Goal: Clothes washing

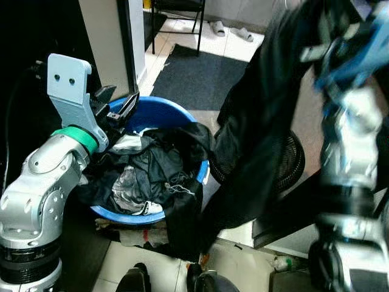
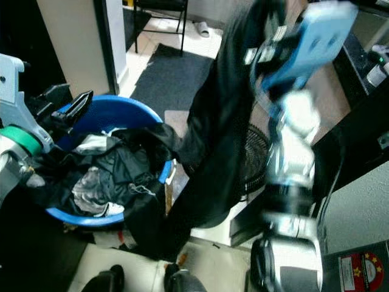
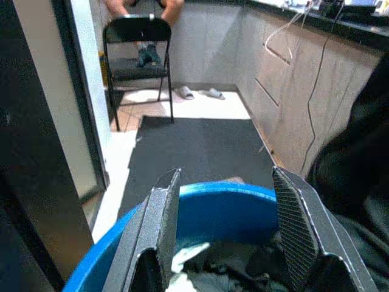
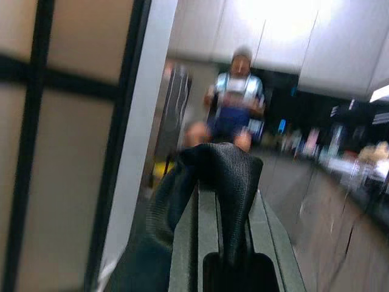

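Item, nearest: my left tool (image 3: pixel 228 234), fingers spread wide and holding nothing, poised just above the far left rim of the blue basin (image 1: pixel 159 111). I judge it waits there to steady the tub or to take the next piece.

Item: the blue basin, on the floor before me, heaped with dark laundry (image 1: pixel 152 167) and some pale pieces. Part of the heap spills over the front rim and down toward the floor, so the pile is loose and likely to drag.

Item: my right tool (image 4: pixel 222 182), raised high on my right side, clenched on a black garment (image 1: pixel 255 140). The wrist view shows the cloth folded over the closed fingers. The garment hangs long, its lower end reaching down beside the basin's right rim, close to the spilled heap. I judge the high hold is meant to draw it clear of the pile.

Item: a round black fan grille (image 1: pixel 290 161), low, just behind the hanging garment; a snag risk should the cloth swing.

Item: dark floor mat (image 1: pixel 194 76), beyond the basin.

Item: folding chair (image 3: pixel 137 58) past the mat, pale slippers (image 1: pixel 231 30) beside it.

Item, farthest: a person (image 4: pixel 234 100), blurred, sitting well off.
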Available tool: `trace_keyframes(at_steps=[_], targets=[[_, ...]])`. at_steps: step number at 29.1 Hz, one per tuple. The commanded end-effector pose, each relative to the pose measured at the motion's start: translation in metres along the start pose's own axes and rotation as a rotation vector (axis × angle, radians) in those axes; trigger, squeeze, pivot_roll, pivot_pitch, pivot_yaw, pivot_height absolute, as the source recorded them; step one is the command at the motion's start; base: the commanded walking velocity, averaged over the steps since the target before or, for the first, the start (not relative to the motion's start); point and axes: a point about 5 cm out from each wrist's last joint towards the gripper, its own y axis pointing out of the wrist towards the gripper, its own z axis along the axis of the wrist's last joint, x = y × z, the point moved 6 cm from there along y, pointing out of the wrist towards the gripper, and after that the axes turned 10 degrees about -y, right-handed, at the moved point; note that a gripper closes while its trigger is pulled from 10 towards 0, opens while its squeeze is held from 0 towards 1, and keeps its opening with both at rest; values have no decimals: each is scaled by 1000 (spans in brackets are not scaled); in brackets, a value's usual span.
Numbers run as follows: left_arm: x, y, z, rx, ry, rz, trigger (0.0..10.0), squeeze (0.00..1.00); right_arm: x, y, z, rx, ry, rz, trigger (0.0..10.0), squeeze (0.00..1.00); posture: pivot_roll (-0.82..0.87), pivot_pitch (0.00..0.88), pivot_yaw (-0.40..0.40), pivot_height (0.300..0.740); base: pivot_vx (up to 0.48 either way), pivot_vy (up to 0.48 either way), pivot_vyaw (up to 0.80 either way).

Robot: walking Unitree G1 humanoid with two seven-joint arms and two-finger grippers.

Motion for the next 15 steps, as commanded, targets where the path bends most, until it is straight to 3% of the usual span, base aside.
trace_keyframes(at_steps=[1, 15], targets=[[4, -1, 3, 9, -3, -13, 10000, 0, 6, 2, 12, 40, -18, -21, 10000, 0, 114, 61, -48, 740, 0, 0, 0], [1, 0, 8, 39, -7, 19, 10000, 0, 0, 2, 19, 50, 35, -25, 10000, 0, 112, 14, -63, 740, 0, 0, 0]])
